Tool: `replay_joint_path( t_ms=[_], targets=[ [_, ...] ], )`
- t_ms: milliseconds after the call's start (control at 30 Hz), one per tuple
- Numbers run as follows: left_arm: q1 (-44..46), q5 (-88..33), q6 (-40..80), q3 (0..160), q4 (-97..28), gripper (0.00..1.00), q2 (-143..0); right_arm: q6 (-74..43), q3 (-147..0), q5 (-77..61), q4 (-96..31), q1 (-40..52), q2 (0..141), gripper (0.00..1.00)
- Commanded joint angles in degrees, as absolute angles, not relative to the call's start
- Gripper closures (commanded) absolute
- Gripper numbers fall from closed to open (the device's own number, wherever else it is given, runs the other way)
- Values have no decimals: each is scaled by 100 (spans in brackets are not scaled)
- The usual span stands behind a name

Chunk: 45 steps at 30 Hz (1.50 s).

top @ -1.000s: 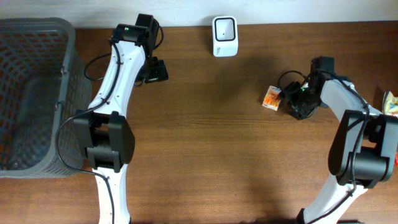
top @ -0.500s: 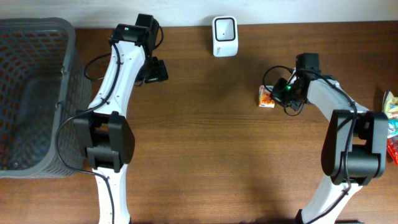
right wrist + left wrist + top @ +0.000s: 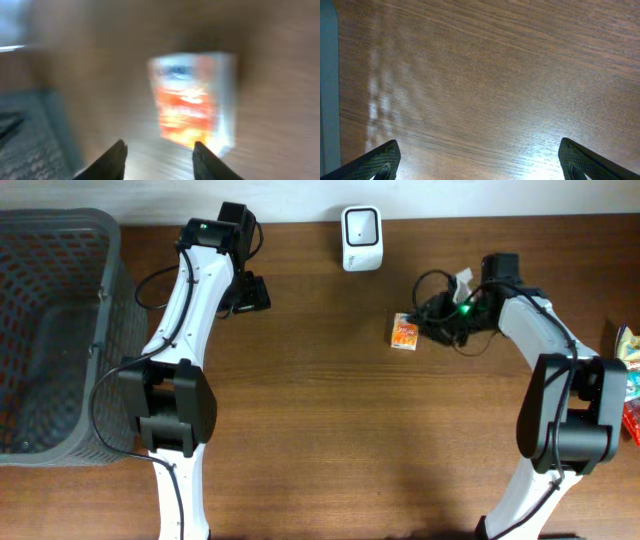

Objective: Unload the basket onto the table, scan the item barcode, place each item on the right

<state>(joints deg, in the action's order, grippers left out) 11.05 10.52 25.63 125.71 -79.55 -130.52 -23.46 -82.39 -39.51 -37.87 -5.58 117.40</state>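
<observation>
Right tool [image 3: 434, 327] is hanging low over the bench [image 3: 320, 440], jaws standing partly apart and gripping nothing that I can make out, though its wrist view is badly blurred. Left tool [image 3: 252, 292] is spreading its jaws as wide as they go and carrying nothing. It is hovering above bare wood, probably parked there so that it is leaving the scanning lane free.

Well beyond the left tool, on the side away from the right one, the grey basket [image 3: 55, 330] is sitting at the bench edge, likely waiting to take scanned goods. Between the two tools, nearer the far edge, the white scanner [image 3: 361, 225] is facing upward, so a barcode will need presenting to its window.

Just ahead of the right tool's fingertips [image 3: 114, 161], the orange packet [image 3: 405, 332] is lying flat on the wood. It is lying on the scanner side of the tool and apart from the jaws, not between them. That placement suggests the tool is lining up for a pickup, since the packet is not yet being held. I cannot tell which face is carrying the barcode.
</observation>
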Motion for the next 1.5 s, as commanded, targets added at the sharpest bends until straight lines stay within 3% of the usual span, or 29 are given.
replay_joint_path(
  t_ms=[0,33,267,467,600,733,767,800,1067,1367,1467],
  targets=[
    [1074,1031,2630,12560,-7959,1,-13052,-2292,-8278,-2067,-4023,-515,11804,51],
    [1074,1031,2630,12560,-7959,1,-13052,-2287,-8254,-1800,-4029,-510,11815,42],
    [1074,1031,2630,12560,-7959,1,-13050,-1931,-8228,-1522,-3658,143,11856,39],
    [1074,1031,2630,12560,-7961,1,-13050,-1992,-8228,-854,-3706,333,11889,39],
    [1074,1031,2630,12560,-7961,1,-13050,-1990,-8228,-1081,-3614,342,12108,47],
    [1074,1031,2630,12560,-7961,1,-13050,-1997,-8230,-1354,-3474,340,12226,88],
    [1074,1031,2630,12560,-7961,1,-13050,-1997,-8230,-1398,-3476,336,12226,96],
    [1074,1031,2630,12560,-7961,1,-13050,-1997,-8237,-1522,-3472,318,12219,96],
    [1074,1031,2630,12560,-7961,1,-13052,-1984,-8576,-5887,-3354,-626,12189,96],
    [1074,1031,2630,12560,-7959,1,-13050,-1933,-8584,-8753,-1669,-342,12189,96],
    [1074,1031,2630,12560,-7959,1,-13052,-2082,-8584,-8853,-1400,-257,12189,96]
  ],
)
